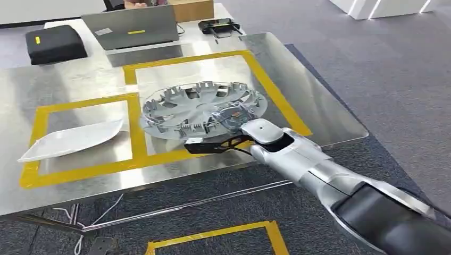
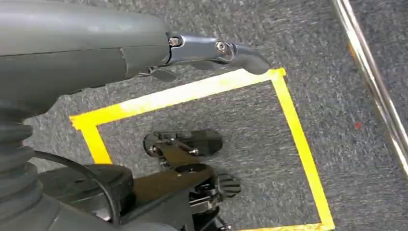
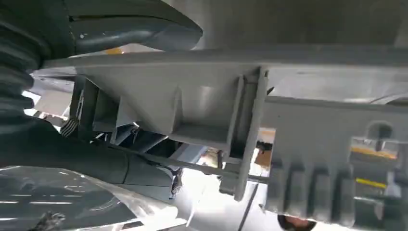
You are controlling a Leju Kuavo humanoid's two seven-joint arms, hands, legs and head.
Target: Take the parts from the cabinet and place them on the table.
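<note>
Item: wheel cover (image 1: pixel 202 109), silver, round, ribbed and clipped underside up, inside the right yellow-taped square on the worktop (image 1: pixel 330 114). Right robot hand (image 1: pixel 234 139) grips its near rim. Lower it flat before you release. Left robot hand (image 2: pixel 216 50) hangs empty, fingers loosely apart.

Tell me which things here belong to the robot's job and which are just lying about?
Job:
- silver wheel cover, held by the right hand over the metal table
- white part lying on the table

Lying about:
- laptop
- black bag
- cardboard box
- black device
</note>
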